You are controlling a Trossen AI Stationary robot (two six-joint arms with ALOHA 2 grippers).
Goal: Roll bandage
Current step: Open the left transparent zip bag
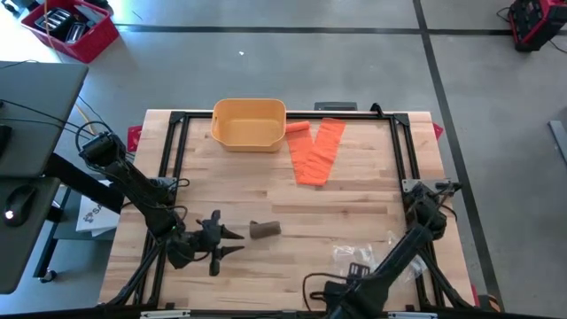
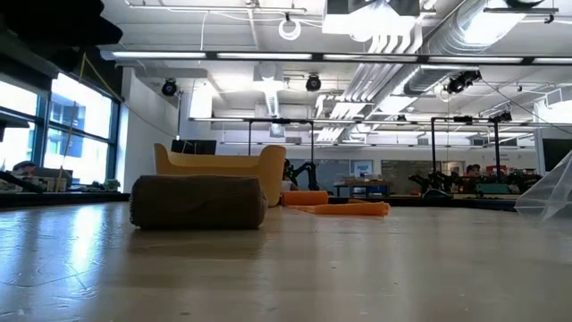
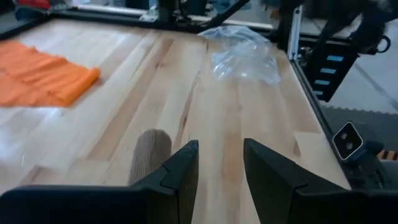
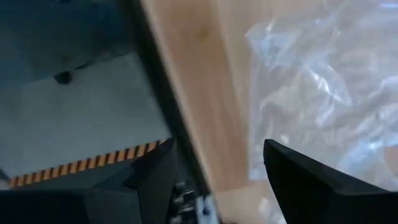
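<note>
High view showed the left gripper (image 1: 232,241) well above the near-left part of the pale wooden table (image 1: 354,213), its fingers parted with a plain gap and nothing between them, pointing at the brown, tightly wound roll of bandage (image 1: 265,229) that lay just beside their tips. The right gripper (image 4: 217,171) hung at the table's near edge, jaws wide and empty, over the crumpled clear plastic wrapper (image 4: 323,93).

The likely trouble, as I judged it, was the roll itself: lying free on its side, it could trundle away or loosen if a fingertip nudged it, since nothing pinned it. The wrapper near the right arm could also be dragged about.

In the low view the roll (image 2: 198,201) looked a squat, fuzzy cylinder, resting flat on the wood, no loose tail visible, so the rolling seemed about finished. Behind it stood the yellow plastic bin (image 1: 250,123) at the far edge, and beside that an orange unrolled bandage strip (image 1: 319,152) folded in a V, well apart from the roll
</note>
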